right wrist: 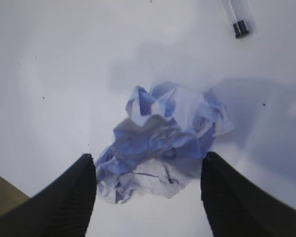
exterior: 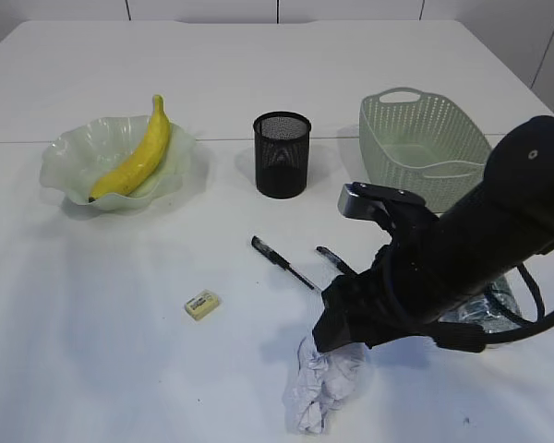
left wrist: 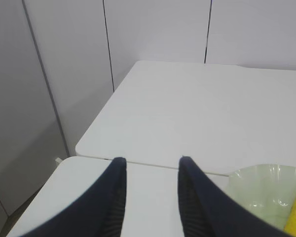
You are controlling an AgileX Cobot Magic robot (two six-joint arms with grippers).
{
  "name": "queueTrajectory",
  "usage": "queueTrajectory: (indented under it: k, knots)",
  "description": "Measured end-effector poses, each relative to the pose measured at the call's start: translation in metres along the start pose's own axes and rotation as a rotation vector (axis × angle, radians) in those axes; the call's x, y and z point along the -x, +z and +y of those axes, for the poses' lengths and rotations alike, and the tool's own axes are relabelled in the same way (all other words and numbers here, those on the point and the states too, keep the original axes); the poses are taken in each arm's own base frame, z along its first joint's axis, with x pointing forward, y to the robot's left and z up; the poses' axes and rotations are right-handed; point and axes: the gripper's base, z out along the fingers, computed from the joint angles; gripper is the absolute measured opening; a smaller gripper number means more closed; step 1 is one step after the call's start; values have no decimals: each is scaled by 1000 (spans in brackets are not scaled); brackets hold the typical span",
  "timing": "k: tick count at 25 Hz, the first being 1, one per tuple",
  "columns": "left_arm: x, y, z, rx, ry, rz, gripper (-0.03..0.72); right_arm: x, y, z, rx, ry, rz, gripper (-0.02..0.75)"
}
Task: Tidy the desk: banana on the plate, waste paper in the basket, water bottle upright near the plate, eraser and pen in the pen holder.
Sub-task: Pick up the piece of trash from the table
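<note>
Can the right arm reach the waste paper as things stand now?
Probably yes: the right tool is open, with one finger on each side of the waste paper, and nothing lies between them.

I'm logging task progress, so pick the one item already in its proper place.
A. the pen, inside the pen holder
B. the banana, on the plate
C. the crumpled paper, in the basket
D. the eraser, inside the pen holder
B: the banana lies on the plate, while the eraser and pen lie on the table outside the pen holder, and the crumpled paper sits on the table between the right gripper fingers, not in the basket.
</note>
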Motion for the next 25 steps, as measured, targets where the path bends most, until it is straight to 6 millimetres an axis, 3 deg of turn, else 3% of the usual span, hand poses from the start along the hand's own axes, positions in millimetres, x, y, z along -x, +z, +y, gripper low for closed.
queueTrajectory:
  k: [9, 17, 25]
  knots:
    - [0, 0, 1, 3, 0, 0, 244, 3, 10, -1, -5, 7, 25, 502]
    - [0, 0, 0, -4, 7, -1, 238, 7, 32, 22, 13, -64, 69, 502]
    - [0, 0, -1, -14, 27, -5, 237, 14, 31, 28, 21, -86, 63, 501]
